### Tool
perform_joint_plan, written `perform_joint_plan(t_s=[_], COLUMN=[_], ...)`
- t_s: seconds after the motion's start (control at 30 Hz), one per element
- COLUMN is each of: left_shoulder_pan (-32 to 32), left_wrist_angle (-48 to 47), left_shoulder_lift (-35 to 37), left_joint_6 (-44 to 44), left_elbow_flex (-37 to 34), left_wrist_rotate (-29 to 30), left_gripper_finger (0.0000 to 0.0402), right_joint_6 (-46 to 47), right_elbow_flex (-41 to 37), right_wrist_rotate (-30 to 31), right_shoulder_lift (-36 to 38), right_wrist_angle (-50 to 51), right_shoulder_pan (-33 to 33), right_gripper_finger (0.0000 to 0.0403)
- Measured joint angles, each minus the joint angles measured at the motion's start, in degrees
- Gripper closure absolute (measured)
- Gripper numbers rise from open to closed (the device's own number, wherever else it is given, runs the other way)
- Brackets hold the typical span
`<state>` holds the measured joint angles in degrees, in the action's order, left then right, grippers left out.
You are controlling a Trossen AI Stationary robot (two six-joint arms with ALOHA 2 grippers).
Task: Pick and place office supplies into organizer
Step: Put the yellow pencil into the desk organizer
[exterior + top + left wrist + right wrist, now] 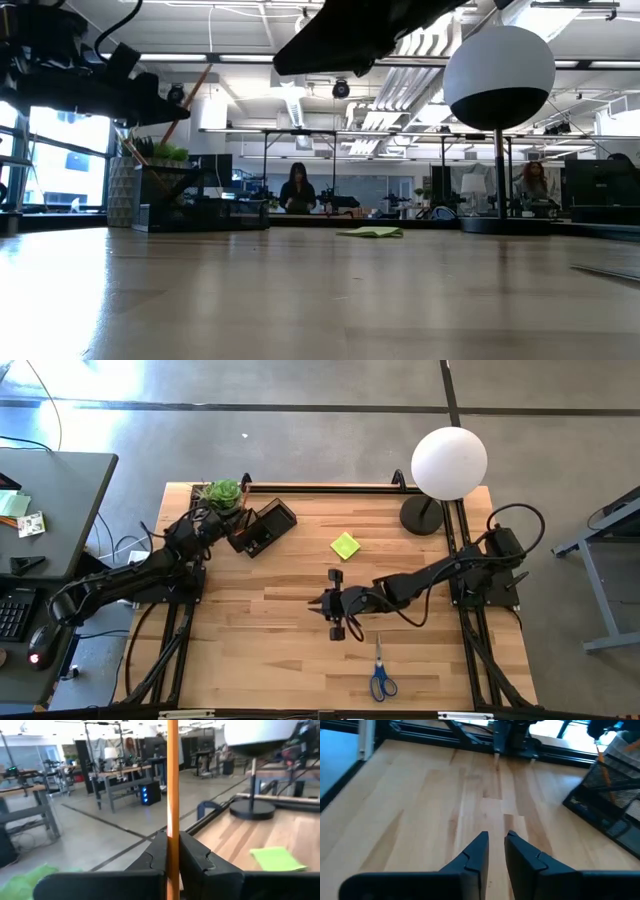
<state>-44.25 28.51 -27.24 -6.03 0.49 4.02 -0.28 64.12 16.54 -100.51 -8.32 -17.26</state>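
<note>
My left gripper (238,532) hovers at the left end of the dark mesh organizer (265,523), shut on an orange-wood pencil (172,780). In the right wrist view another orange pencil (603,769) stands inside the organizer (615,795). My right gripper (330,605) hangs over the middle of the table, empty, with only a narrow gap between its fingers (497,842). The yellow-green sticky pad (345,545) lies flat beyond it. The blue-handled scissors (381,672) lie flat near the table's near edge. No pens or eraser piece show. My left gripper pinches the pencil's shaft (172,827) between its two fingers. The fingers lie across the shaft. The pencil is lifted clear of the table and runs on past the fingers on both sides; its ends are outside the wrist view.
A white globe lamp (450,460) on a black round base (422,515) stands at the far right corner. A green potted plant (222,492) sits behind the organizer. Bare wood lies between the right gripper and the organizer. People sit at desks far behind the table.
</note>
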Motion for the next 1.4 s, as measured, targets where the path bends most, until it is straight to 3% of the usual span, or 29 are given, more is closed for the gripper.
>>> perform_joint_plan(t_s=[0.17,0.27,0.47,0.6,0.73,0.93,1.1,1.4], left_shoulder_pan=[0.0,0.0,0.0,0.0,0.0,0.0,0.0,0.0], left_wrist_angle=[-1.08,-0.83,1.75,2.1,2.08,1.61,-0.42,-1.27], left_shoulder_lift=[0.0,0.0,0.02,0.02,0.01,0.02,0.01,0.03], left_joint_6=[0.76,0.88,1.81,1.99,3.49,4.87,4.88,5.25], left_elbow_flex=[0.0,0.0,0.04,0.04,0.04,0.04,0.04,0.04], left_wrist_rotate=[1.57,-0.66,-3.69,-7.25,-10.06,-10.07,-10.97,-11.98], left_gripper_finger=[0.0386,0.0394,0.0389,0.0387,0.0393,0.0383,0.0389,0.0383], right_joint_6=[-0.27,-3.96,-1.45,-1.08,-1.26,-1.99,-3.19,-6.28], right_elbow_flex=[-0.01,-0.07,2.55,6.89,15.53,33.65,44.86,47.89], right_wrist_rotate=[1.99,4.52,-13.83,-19.57,-24.11,-25.15,-25.14,-20.66], right_shoulder_lift=[0.0,0.0,-0.02,-1.87,-7.3,-19.79,-25.94,-26.24], right_wrist_angle=[-0.62,-6.96,-21.58,-23.15,-23.21,-15.21,-8.17,-3.56], right_shoulder_pan=[0.3,2.56,15.71,23.66,26.98,28.69,29.54,28.08], right_gripper_finger=[0.036,0.0366,0.0351,0.0317,0.0273,0.0227,0.0227,0.0263])
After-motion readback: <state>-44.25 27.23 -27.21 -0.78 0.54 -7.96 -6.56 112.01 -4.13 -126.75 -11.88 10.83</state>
